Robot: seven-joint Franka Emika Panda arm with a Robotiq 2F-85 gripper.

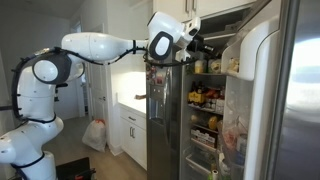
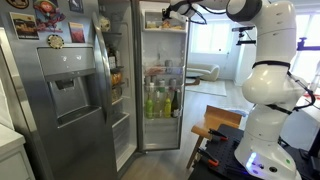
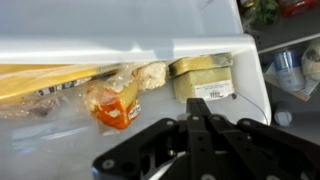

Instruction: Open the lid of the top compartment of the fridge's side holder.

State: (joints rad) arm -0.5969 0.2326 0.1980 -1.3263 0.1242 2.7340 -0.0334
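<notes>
The fridge [image 1: 162, 120] has a dark grey steel outside and stands open, lit white inside, in both exterior views [image 2: 70, 90]. My gripper [image 1: 196, 46] is up at the top of the open fridge [image 2: 176, 11]. In the wrist view the gripper [image 3: 197, 103] is shut with nothing in it. Its tips point at the clear lid [image 3: 60, 125] of a white-rimmed compartment [image 3: 150, 46]. Behind the lid lie a labelled butter block [image 3: 205, 78], an orange packet [image 3: 118, 108] and a yellow box [image 3: 40, 82]. I cannot tell whether the tips touch the lid.
Shelves of jars and bottles [image 2: 160, 100] fill the fridge inside, also seen in an exterior view [image 1: 205, 98]. The open steel door [image 1: 300, 90] stands close beside the arm. White cabinets [image 1: 130, 125] and a bag [image 1: 94, 133] are on the floor side.
</notes>
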